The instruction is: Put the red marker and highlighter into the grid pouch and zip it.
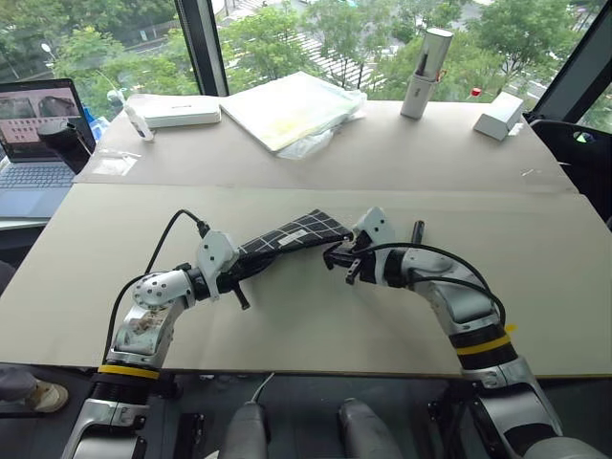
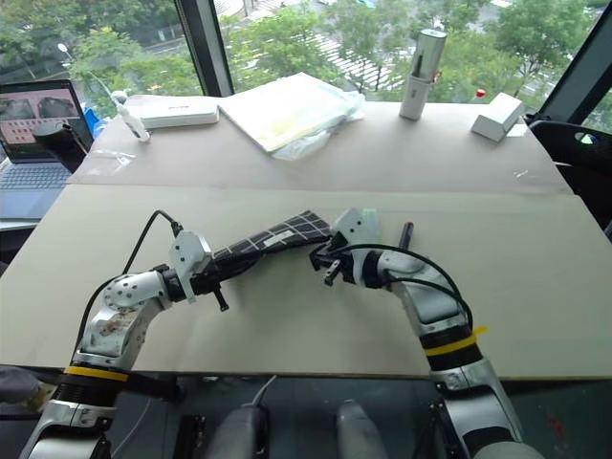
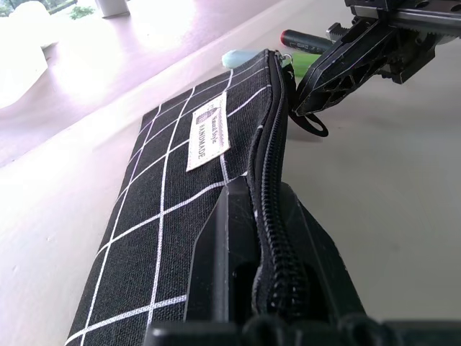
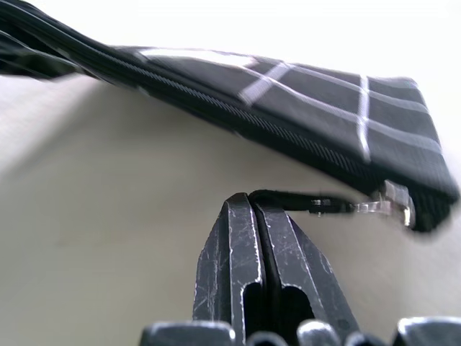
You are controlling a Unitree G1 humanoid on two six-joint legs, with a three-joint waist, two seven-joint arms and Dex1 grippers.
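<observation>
Two grippers are seen at the grid pouch, which is held up off the cardboard-covered table, slanting between them. The near end of the pouch is clamped by the left gripper, jaws closed on fabric & zipper edge; in the left wrist view the zipper runs away from the fingers, white label facing up. At the far end the right gripper is pinched tight on the black strap at the zipper pull, jaws fully together w/ the strap between them. The red marker lies on the table just beyond the pouch's far end, partly hidden by the right gripper. The highlighter is seen as a pale green end at the pouch's far corner; in or beside, cannot be told.
</observation>
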